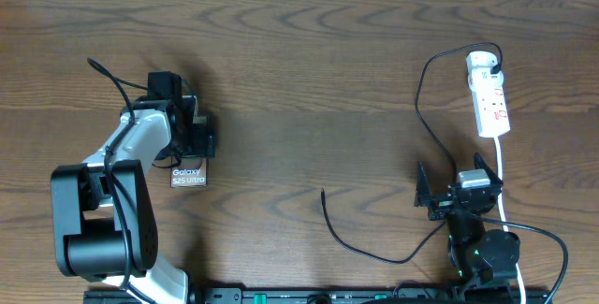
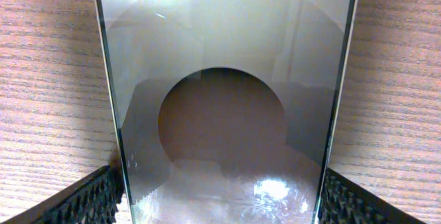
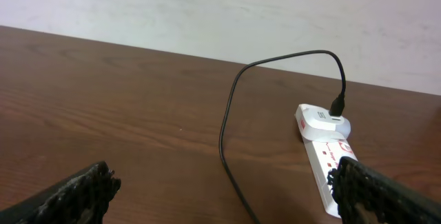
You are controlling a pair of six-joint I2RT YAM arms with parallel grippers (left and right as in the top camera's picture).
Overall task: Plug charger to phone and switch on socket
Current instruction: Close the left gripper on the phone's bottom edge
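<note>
The phone (image 1: 187, 175) lies flat on the table, its "Galaxy" lettering showing from overhead. My left gripper (image 1: 187, 159) reaches down over its far end. In the left wrist view the glossy phone (image 2: 220, 79) fills the frame, and the gripper (image 2: 220, 207) stands open, its black pads (image 2: 89, 200) close beside both long edges. The charger (image 1: 365, 253) is a thin black cable; its loose tip (image 1: 324, 194) rests mid-table. The cable (image 3: 224, 134) runs to a white adapter (image 3: 320, 119) in the socket (image 1: 490, 98). My right gripper (image 1: 454, 178) is open and holds nothing, short of the socket (image 3: 327, 162).
The socket's white cord (image 1: 503, 178) runs down toward the right arm's base (image 1: 487, 253). The left arm's black base (image 1: 98, 220) stands at the front left. A pale wall (image 3: 207, 10) borders the table's far edge.
</note>
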